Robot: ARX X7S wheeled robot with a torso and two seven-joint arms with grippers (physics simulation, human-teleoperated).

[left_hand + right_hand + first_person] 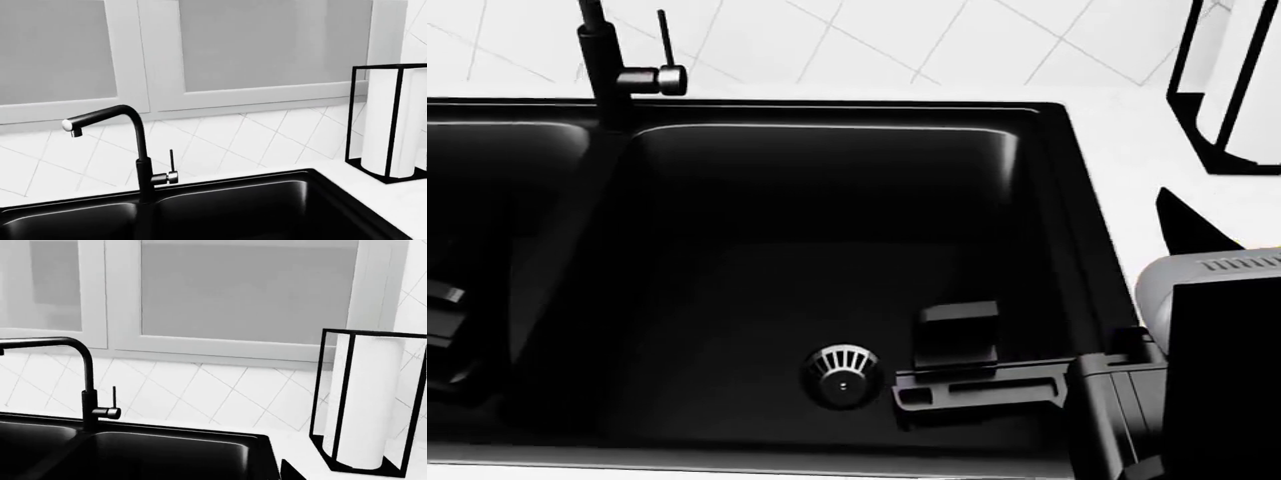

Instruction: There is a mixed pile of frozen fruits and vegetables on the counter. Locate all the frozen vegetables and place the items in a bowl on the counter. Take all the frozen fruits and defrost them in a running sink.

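The right gripper is held high in front of the black sink, well above its drain; whether its jaws are spread cannot be told.

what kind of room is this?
Most likely a kitchen: a black double-basin sink with a faucet, a paper towel holder on the counter, and wall cabinets over a tiled backsplash.

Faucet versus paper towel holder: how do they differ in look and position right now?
The faucet is a thin black pipe standing at the sink's back rim, spout arching sideways; the paper towel holder is a boxy black wire frame on the white counter, beside the sink. The faucet has a small metal lever; the holder encloses a white roll. Both stand upright against the tiled wall.
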